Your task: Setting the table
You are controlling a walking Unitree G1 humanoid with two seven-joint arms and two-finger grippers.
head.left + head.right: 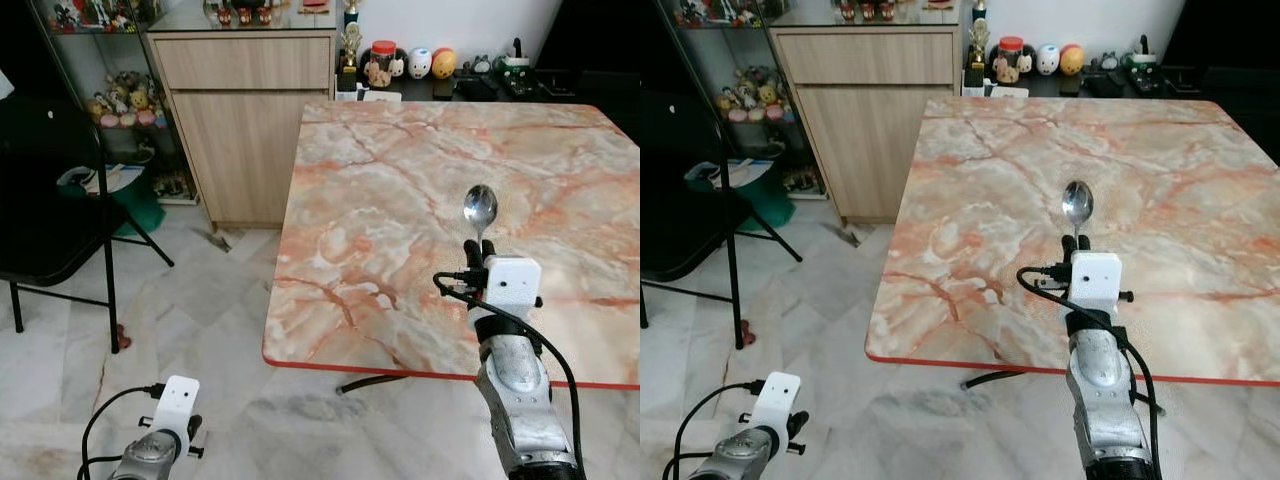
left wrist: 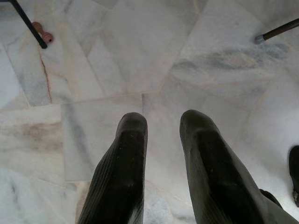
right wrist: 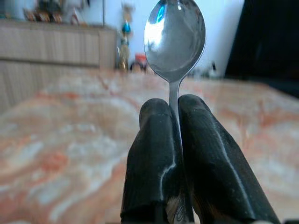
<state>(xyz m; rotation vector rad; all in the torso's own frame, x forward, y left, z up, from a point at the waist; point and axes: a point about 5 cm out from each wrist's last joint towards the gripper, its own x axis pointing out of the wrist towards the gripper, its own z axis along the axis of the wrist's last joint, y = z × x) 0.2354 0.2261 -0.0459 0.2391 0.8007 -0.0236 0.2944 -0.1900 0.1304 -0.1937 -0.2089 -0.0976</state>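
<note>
A silver spoon (image 1: 480, 208) stands upright over the near part of the marble table (image 1: 400, 200), bowl up. My right gripper (image 1: 479, 249) is shut on its handle, and in the right wrist view the black fingers (image 3: 154, 140) pinch the spoon (image 3: 174, 39) just below the bowl. My left gripper (image 2: 163, 123) hangs high above the floor at the left, its two fingers slightly apart with nothing between them, pointing at white floor tiles.
A black folding chair (image 1: 50, 190) stands at the left. A wooden cabinet (image 1: 245, 120) sits behind the table's left corner, with jars and figurines (image 1: 410, 62) on a dark shelf at the back. The table's red-edged front (image 1: 400, 365) is close before me.
</note>
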